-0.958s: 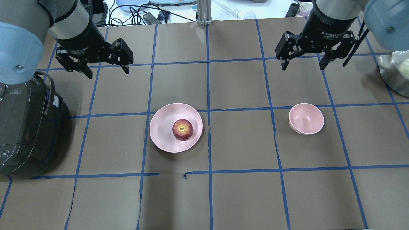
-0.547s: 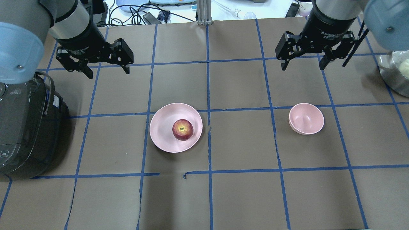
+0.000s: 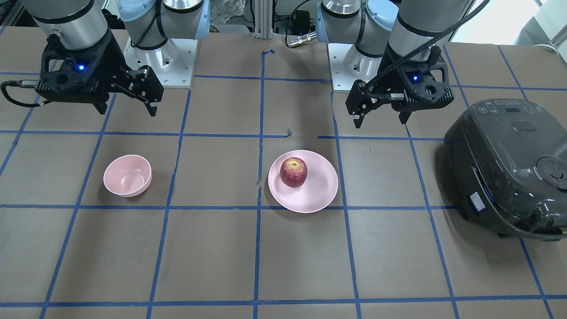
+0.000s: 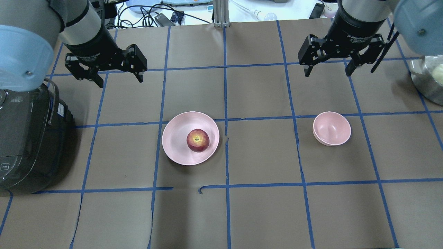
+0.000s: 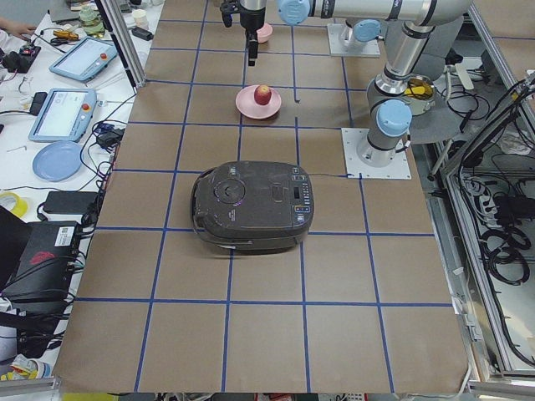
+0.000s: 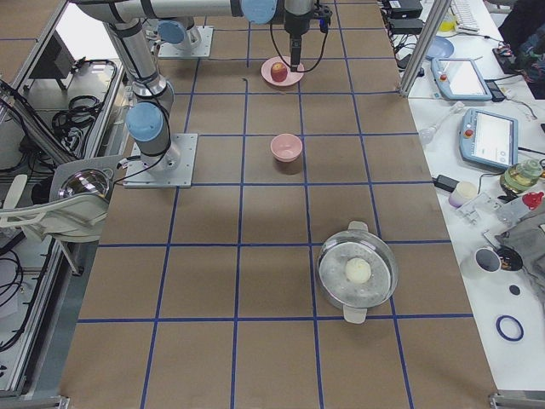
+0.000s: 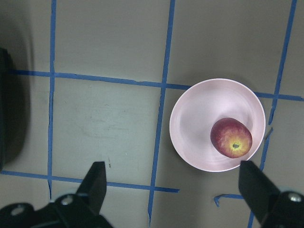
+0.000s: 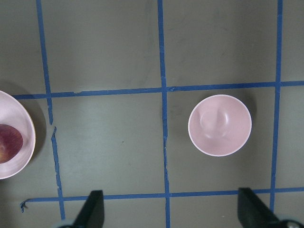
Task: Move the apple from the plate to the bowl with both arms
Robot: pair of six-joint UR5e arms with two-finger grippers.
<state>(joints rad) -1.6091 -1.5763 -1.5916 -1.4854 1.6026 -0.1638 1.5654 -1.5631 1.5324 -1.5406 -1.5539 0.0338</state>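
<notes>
The dark-red apple (image 4: 198, 140) sits on the wide pink plate (image 4: 176, 138) near the table's middle; both also show in the left wrist view, apple (image 7: 231, 137) on plate (image 7: 199, 123). The small deep pink bowl (image 4: 331, 128) stands empty to the right and shows in the right wrist view (image 8: 220, 125). My left gripper (image 4: 119, 79) is open and empty, high above the table, back and left of the plate. My right gripper (image 4: 328, 71) is open and empty, above and behind the bowl.
A dark rice cooker (image 4: 27, 138) stands at the left edge, close to the left arm. A steel pot (image 4: 427, 81) with a pale round thing in it is at the right edge. Cables and devices lie beyond the table's far edge.
My left gripper has barely moved. The right gripper, apple, plate and bowl have not moved.
</notes>
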